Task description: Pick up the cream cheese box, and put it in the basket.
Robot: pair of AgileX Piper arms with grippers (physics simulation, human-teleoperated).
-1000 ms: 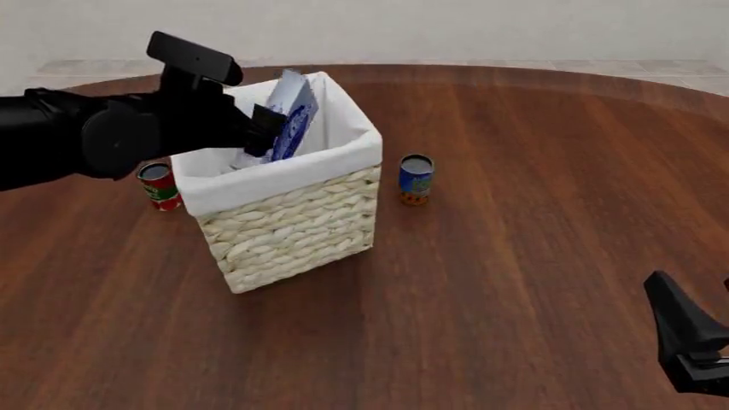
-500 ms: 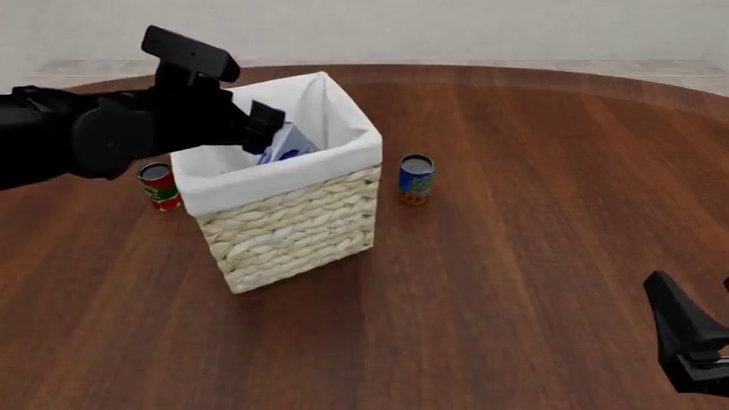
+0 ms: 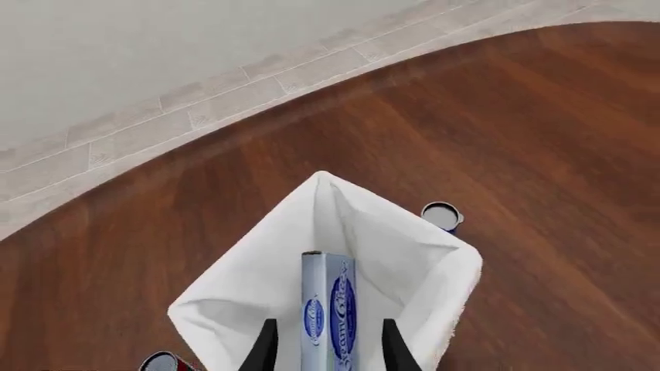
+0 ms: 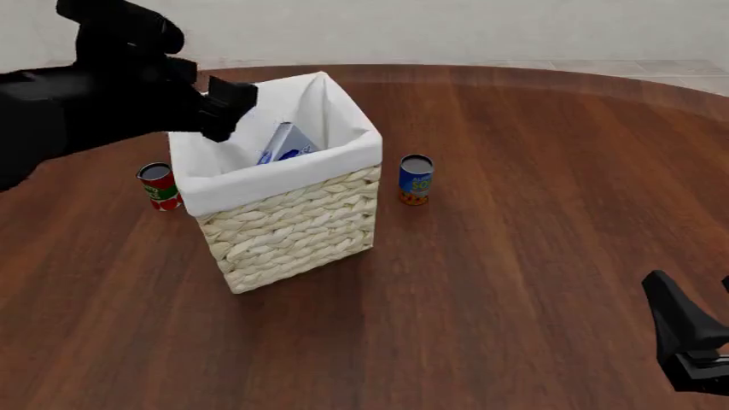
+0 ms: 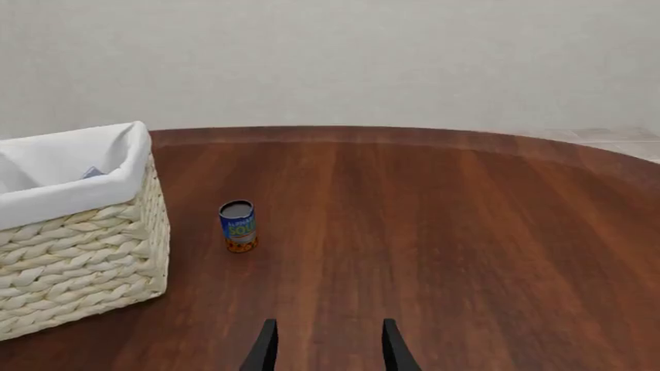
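The cream cheese box [image 4: 285, 142] sits inside the basket [image 4: 290, 224], leaning on edge against the white liner, left of centre in the front view. The left gripper [image 4: 218, 108] hovers at the basket's upper-left rim, fingers [image 3: 262, 354] spread apart and holding nothing, the box visible between them from the wrist. A blue can [image 4: 416, 178] stands just right of the basket, a red can [image 4: 160, 186] to its left. The right gripper [image 5: 326, 349] waits low over the counter [image 4: 524, 256], bottom right, fingers parted and empty.
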